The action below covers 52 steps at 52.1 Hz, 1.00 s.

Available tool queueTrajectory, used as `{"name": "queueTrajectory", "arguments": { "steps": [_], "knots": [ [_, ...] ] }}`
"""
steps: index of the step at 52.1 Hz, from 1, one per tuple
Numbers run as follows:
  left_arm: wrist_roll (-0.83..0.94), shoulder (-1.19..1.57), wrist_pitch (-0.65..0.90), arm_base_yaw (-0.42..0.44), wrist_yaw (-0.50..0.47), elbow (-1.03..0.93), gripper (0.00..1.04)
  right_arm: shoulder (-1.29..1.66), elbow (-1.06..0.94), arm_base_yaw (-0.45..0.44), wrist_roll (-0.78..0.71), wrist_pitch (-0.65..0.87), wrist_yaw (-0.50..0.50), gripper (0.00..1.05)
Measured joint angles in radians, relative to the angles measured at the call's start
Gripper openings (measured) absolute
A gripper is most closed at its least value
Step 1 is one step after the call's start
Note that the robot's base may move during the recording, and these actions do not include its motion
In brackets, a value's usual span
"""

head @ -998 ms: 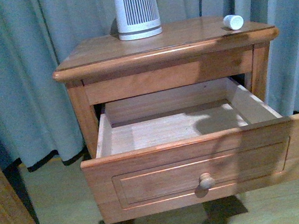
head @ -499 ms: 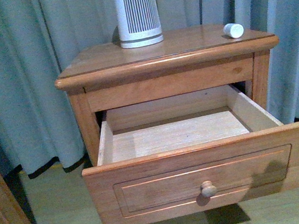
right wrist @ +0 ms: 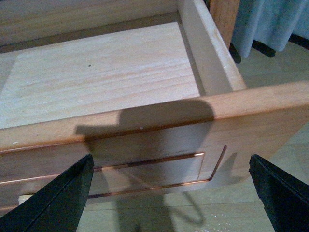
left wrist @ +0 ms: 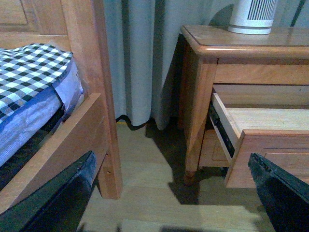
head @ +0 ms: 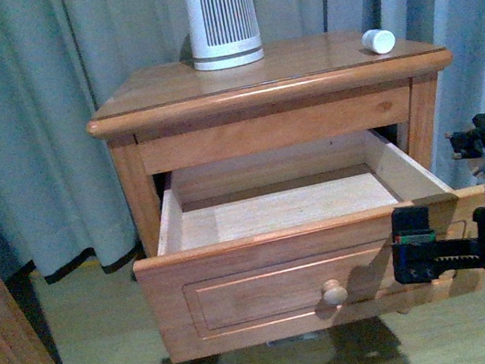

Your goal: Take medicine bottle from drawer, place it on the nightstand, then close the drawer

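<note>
We see one nightstand [head: 264, 86] with its one upper drawer [head: 312, 268] pulled out and empty. One medicine bottle [head: 378, 40] lies at the top's back right corner. Our right gripper [head: 416, 256], spread wide, faces the front; we should push squarely. Our left gripper [left wrist: 174, 193] is wide, holding nothing.

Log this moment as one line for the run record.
medicine bottle: on nightstand | drawer: open, empty | right hand: open, facing drawer front | left hand: open, off aside
</note>
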Motion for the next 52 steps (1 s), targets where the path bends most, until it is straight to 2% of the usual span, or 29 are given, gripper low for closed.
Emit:
{"name": "queueTrajectory", "arguments": {
  "steps": [15, 33, 43, 52],
  "knots": [
    [0.0, 0.0, 0.0, 0.0, 0.0, 0.0, 0.98, 0.244, 0.4, -0.037, -0.016, -0.117, -0.043, 0.98],
    [0.0, 0.0, 0.0, 0.0, 0.0, 0.0, 0.98, 0.434, 0.766, -0.069, -0.065, -0.256, -0.046, 0.98],
    [0.0, 0.0, 0.0, 0.0, 0.0, 0.0, 0.98, 0.504, 0.901, -0.071, -0.106, -0.312, -0.045, 0.98],
    [0.0, 0.0, 0.0, 0.0, 0.0, 0.0, 0.98, 0.517, 0.926, -0.075, -0.142, -0.341, -0.06, 0.98]
  ]
}}
